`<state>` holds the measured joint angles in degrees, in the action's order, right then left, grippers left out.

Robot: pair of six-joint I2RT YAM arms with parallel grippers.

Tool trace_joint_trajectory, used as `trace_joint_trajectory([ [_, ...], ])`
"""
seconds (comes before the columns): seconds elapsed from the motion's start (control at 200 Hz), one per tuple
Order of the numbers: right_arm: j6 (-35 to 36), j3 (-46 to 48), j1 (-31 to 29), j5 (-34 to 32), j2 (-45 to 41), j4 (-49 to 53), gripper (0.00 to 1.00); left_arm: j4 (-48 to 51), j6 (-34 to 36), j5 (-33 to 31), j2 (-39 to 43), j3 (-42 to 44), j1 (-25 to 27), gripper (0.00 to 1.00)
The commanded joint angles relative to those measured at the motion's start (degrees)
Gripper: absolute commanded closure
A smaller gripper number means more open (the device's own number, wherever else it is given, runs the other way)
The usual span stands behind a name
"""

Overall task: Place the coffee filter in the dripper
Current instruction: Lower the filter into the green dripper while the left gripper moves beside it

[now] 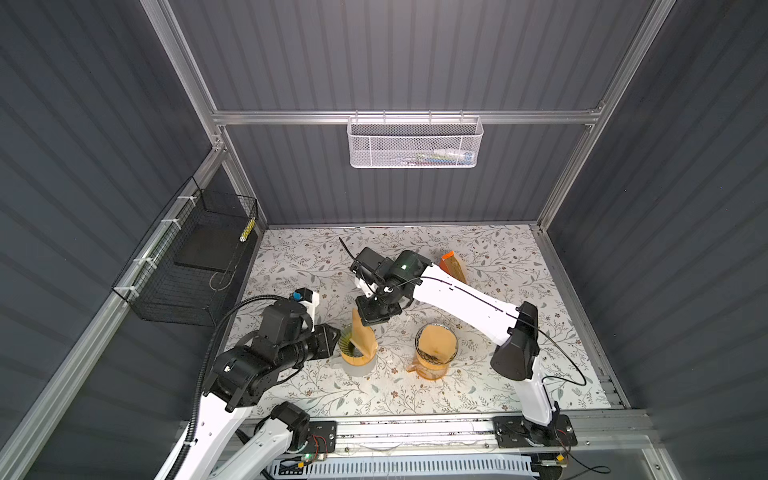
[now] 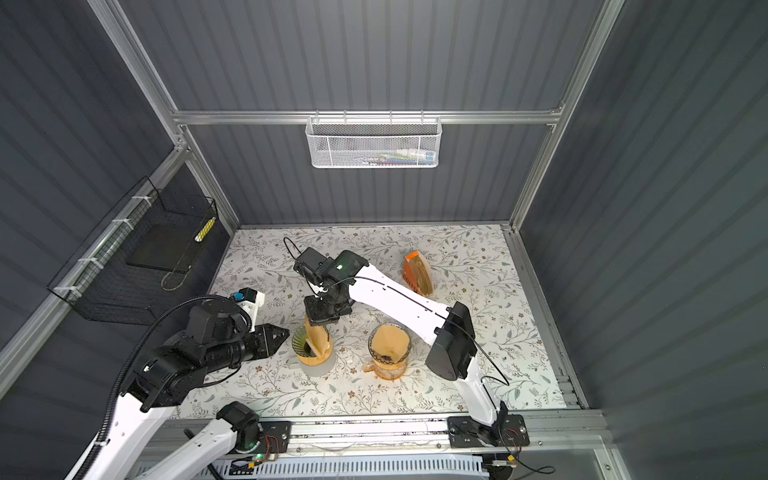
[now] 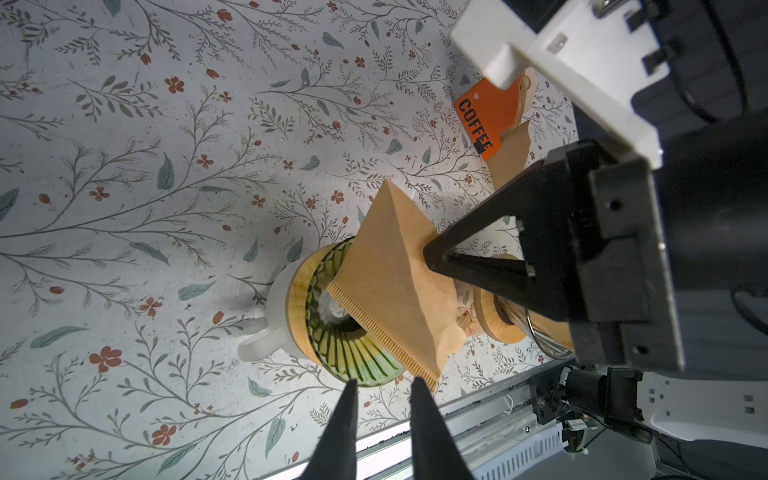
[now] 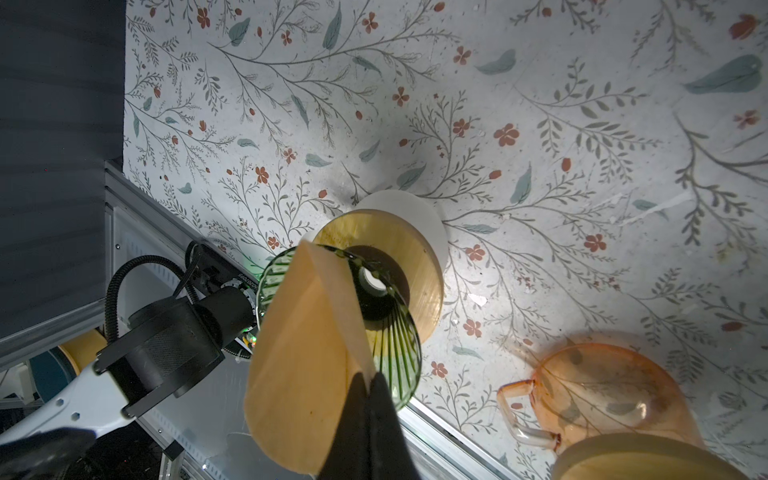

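I see the right gripper (image 4: 371,380) closed tight on the coffee filter (image 4: 299,353). Its two black fingers pinch the upper edge of the paper, at the lower centre of the right wrist view. The filter is brown and folded flat, not spread open. In both top views it stands a little left of the centre of the floral table (image 1: 478,249), with its lower part inside the mouth of the dripper (image 1: 347,347) and its upper part well above the rim. It leans against the right side of the rim and does not lie against the wall of the cone.

The dripper is green ribbed glass. It sits on a wooden ring (image 3: 297,307), and this ring rests on a white cup (image 3: 276,299).

The left gripper (image 3: 384,384) is a little open, with a clear gap between the fingers, and it holds nothing. Its tips are just beside the near rim of the dripper, at the lower centre of the left wrist view. I cannot tell if they touch the glass.

To the right of the dripper, in a top view, an orange glass jug (image 2: 388,365) stands apart from it. An orange filter pack (image 2: 417,274) lies further up and to the right.
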<state>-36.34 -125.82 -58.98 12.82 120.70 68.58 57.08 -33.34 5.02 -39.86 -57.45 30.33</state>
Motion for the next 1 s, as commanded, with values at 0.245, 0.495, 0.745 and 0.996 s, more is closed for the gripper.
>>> trace_joint_trajectory([
  [0.245,-2.47,-2.06,-0.21,2.02,-0.64,-0.72,0.86,-2.47,4.20,4.95,-1.31,0.98,0.03,0.76],
  [0.495,-2.09,-0.48,-0.41,1.67,-2.85,-0.77,0.86,-4.65,4.96,8.68,-4.51,1.41,0.08,0.76],
  [0.745,-1.02,4.65,-0.39,1.11,-5.43,-4.08,0.89,-7.93,4.43,10.80,-8.63,2.52,0.08,0.81],
  [0.996,-0.58,6.96,-0.41,1.33,-6.09,-5.85,0.91,-8.75,3.66,8.06,-7.73,1.38,0.08,0.83],
])
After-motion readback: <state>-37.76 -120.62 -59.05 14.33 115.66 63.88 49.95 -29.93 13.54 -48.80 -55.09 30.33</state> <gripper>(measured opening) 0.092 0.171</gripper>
